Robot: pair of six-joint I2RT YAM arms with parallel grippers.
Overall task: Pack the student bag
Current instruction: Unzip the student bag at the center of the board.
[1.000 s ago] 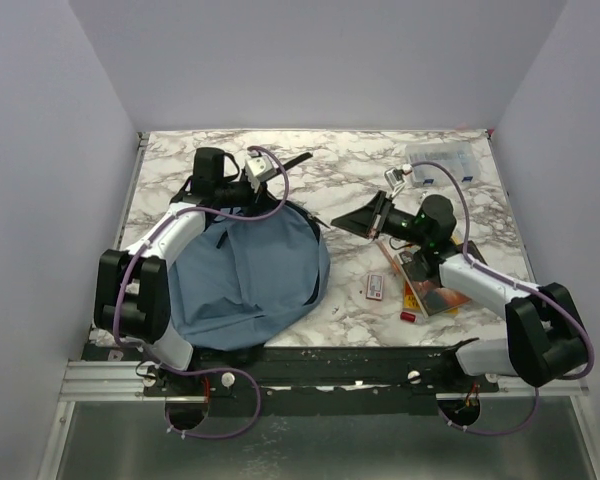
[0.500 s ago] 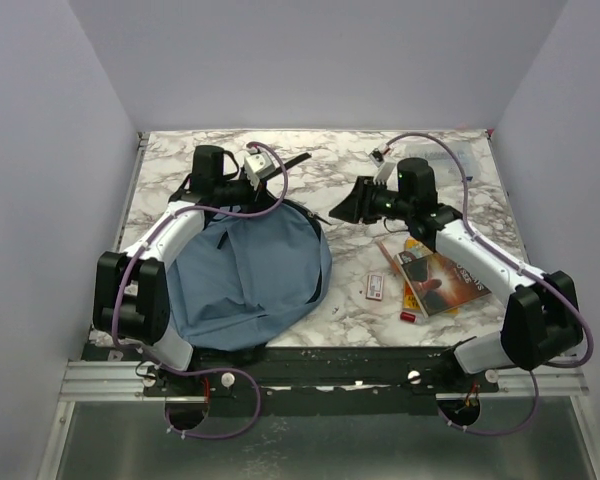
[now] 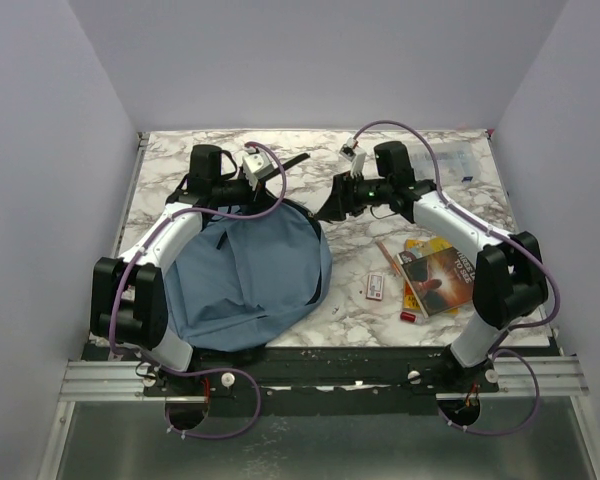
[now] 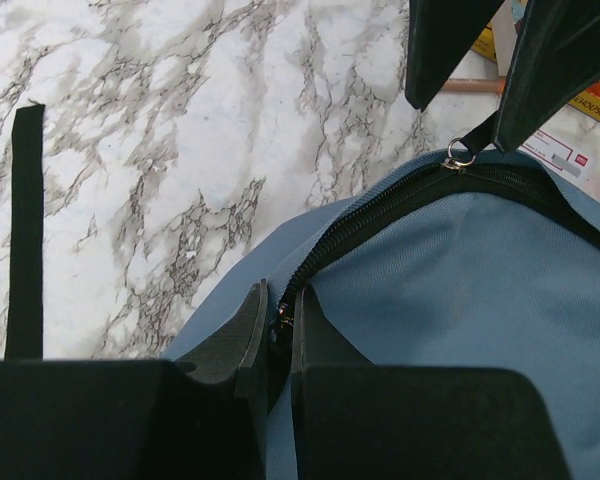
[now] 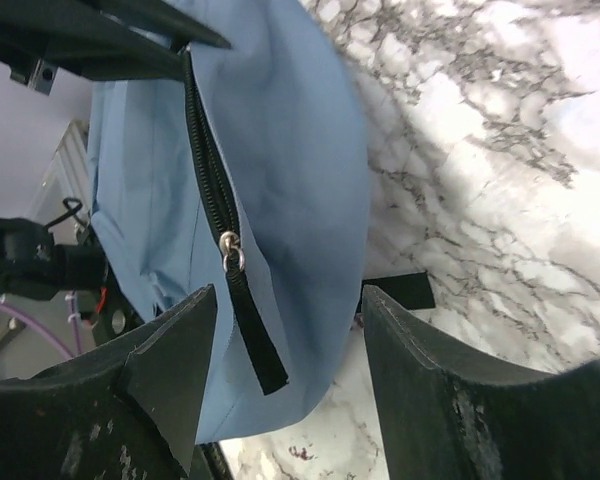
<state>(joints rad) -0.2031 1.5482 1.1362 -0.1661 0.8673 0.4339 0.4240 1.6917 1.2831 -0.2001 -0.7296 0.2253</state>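
The student bag point(image 3: 245, 270) is a slate-blue backpack lying flat on the left half of the marble table. My left gripper point(image 3: 270, 197) is shut on the bag's zipper edge point(image 4: 310, 275) at its far rim. My right gripper point(image 3: 327, 203) hangs open at the bag's far right corner. In the right wrist view the black zipper pull tab point(image 5: 252, 325) and its silver ring point(image 5: 230, 250) lie between the spread fingers point(image 5: 175, 350), untouched. In the left wrist view the same ring point(image 4: 458, 155) sits just under the right gripper's fingers point(image 4: 445, 45).
A book point(image 3: 442, 275), a small card box point(image 3: 375, 288), a red item point(image 3: 408, 316) and a pencil point(image 3: 385, 258) lie right of the bag. A clear plastic box point(image 3: 450, 160) stands at the back right. A black strap point(image 4: 25, 230) trails on the table.
My right gripper has turned and lowered a little beside the bag's far corner and has opened. The left gripper has stayed shut on the zipper edge.
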